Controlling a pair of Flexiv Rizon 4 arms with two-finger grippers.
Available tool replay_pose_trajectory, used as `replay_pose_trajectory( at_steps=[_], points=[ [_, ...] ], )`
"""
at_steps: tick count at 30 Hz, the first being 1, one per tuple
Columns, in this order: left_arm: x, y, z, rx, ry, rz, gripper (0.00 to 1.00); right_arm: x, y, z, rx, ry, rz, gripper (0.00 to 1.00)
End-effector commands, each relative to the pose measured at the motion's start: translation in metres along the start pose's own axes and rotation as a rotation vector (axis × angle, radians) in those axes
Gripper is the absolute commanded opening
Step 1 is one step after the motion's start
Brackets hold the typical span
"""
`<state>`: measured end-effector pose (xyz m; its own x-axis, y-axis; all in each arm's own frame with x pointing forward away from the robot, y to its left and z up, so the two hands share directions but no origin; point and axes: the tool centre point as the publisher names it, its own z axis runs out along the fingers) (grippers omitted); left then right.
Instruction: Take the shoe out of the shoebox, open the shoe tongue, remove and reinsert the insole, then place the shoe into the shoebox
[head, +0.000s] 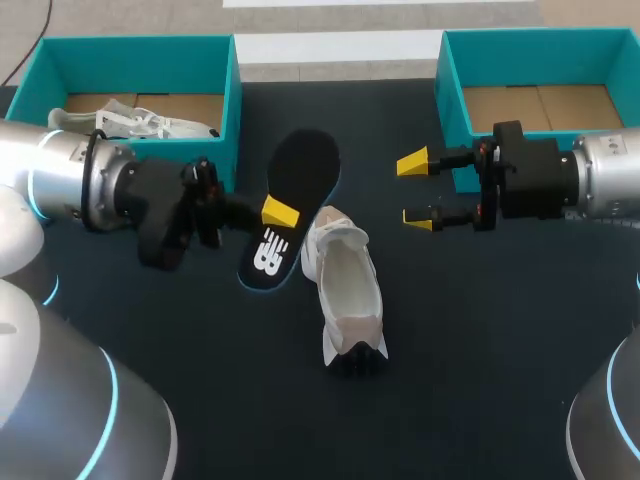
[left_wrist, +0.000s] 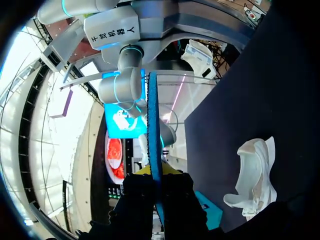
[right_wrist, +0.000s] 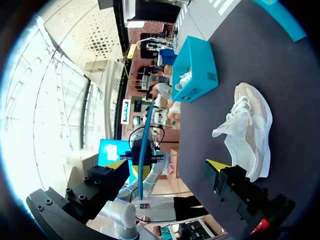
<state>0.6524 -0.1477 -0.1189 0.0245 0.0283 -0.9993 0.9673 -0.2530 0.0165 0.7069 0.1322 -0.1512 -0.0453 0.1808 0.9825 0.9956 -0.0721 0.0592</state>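
Observation:
My left gripper (head: 278, 213) is shut on a black insole (head: 300, 175) with a blue rim and holds it above the table, left of the shoe. In the left wrist view the insole (left_wrist: 152, 125) stands edge-on between the fingers of the left gripper (left_wrist: 155, 172). A white shoe (head: 345, 290) (left_wrist: 255, 180) lies on the black table with its opening up, also seen beside the left gripper. My right gripper (head: 418, 190) hangs open and empty to the right of the insole. From the right wrist, the shoe (right_wrist: 247, 130) lies ahead of the right gripper (right_wrist: 165, 165), and the insole (right_wrist: 145, 145) shows edge-on.
A teal shoebox (head: 225, 110) at the back left holds another white shoe (head: 130, 122). A second teal shoebox (head: 450, 90) at the back right shows only its cardboard floor. The left box (right_wrist: 197, 70) also appears beyond the shoe in the right wrist view.

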Motion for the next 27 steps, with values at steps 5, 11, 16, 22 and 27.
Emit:
replay_pose_trajectory(
  at_steps=[5,11,16,22,27],
  points=[
    [0.008,0.004,0.008,-0.021,-0.023,0.026,0.0,0.0,0.0,0.002,-0.002,-0.001,0.0,1.0],
    [0.017,0.012,0.024,-0.042,0.007,0.022,0.0,0.001,0.0,0.003,-0.007,0.003,-0.014,1.0],
    [0.023,0.015,0.038,-0.036,-0.004,0.021,0.0,0.003,-0.001,0.008,-0.015,0.029,-0.08,1.0],
    [0.023,0.015,0.043,-0.056,0.011,0.033,0.0,0.008,-0.002,0.017,-0.001,0.051,-0.095,1.0],
    [0.022,0.016,0.041,-0.058,0.015,0.034,0.0,0.011,-0.005,0.026,0.024,0.064,-0.111,1.0]
  ],
)
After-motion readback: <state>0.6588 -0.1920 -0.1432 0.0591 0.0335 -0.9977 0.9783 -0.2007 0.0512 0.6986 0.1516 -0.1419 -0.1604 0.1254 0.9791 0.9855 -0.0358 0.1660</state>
